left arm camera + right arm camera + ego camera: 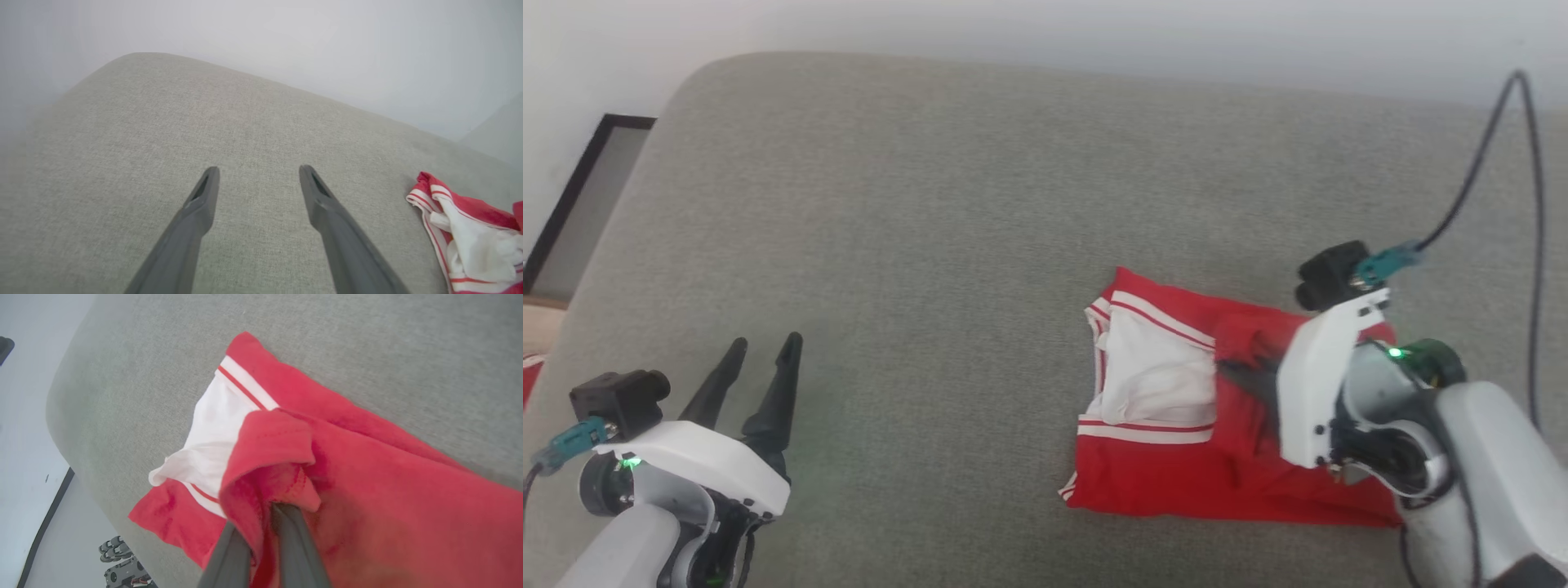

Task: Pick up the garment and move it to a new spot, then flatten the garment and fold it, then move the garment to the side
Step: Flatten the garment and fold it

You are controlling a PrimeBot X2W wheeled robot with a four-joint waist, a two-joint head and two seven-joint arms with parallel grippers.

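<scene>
The garment lies folded on the grey cushion at the right, red with a white sleeve panel and striped trim; its number print is hidden. My right gripper reaches over its right part, and in the right wrist view the right gripper is shut on a raised red fold of the garment. Far off at the lower left, my left gripper hangs open over bare cushion. In the left wrist view the left gripper holds nothing, and the garment shows at the right edge.
The grey upholstered cushion has a rounded far-left corner, with a white wall behind it. A dark-framed panel stands off its left side. A black cable rises from my right wrist. Bare cushion spreads between the two grippers.
</scene>
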